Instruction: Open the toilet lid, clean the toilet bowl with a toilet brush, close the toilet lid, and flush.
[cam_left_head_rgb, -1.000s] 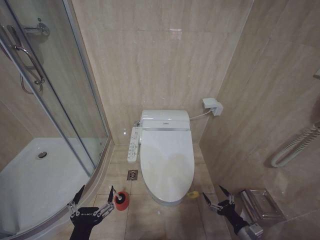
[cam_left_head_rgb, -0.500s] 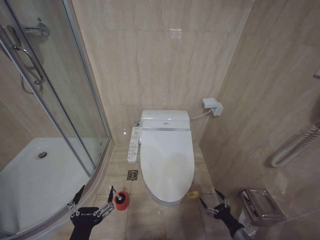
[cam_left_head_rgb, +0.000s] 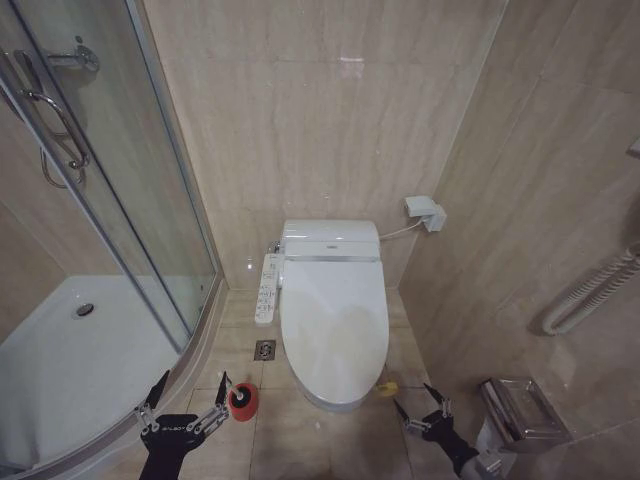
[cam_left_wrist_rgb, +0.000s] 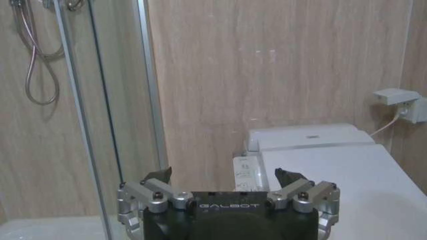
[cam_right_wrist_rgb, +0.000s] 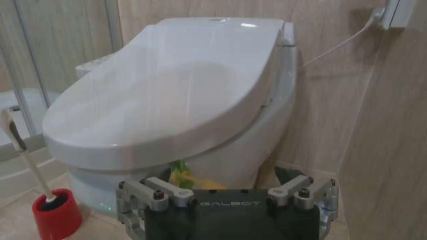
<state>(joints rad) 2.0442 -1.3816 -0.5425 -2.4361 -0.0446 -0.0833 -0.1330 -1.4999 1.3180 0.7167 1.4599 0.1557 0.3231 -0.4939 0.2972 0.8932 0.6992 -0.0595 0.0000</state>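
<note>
Here both sets of jaws stand apart and hold nothing. The right gripper (cam_left_head_rgb: 419, 411) hangs low near the floor, just right of the toilet bowl (cam_right_wrist_rgb: 227, 160) and close to the green-yellow strap (cam_left_head_rgb: 387, 388) at the base of the toilet, whose lid (cam_left_head_rgb: 333, 318) lies closed. The left gripper (cam_left_head_rgb: 185, 402) hovers left of the bowl, its right finger beside the red holder (cam_left_head_rgb: 242, 402) with the toilet brush (cam_right_wrist_rgb: 23, 150) standing in it, next to the shower enclosure (cam_left_head_rgb: 110, 250).
</note>
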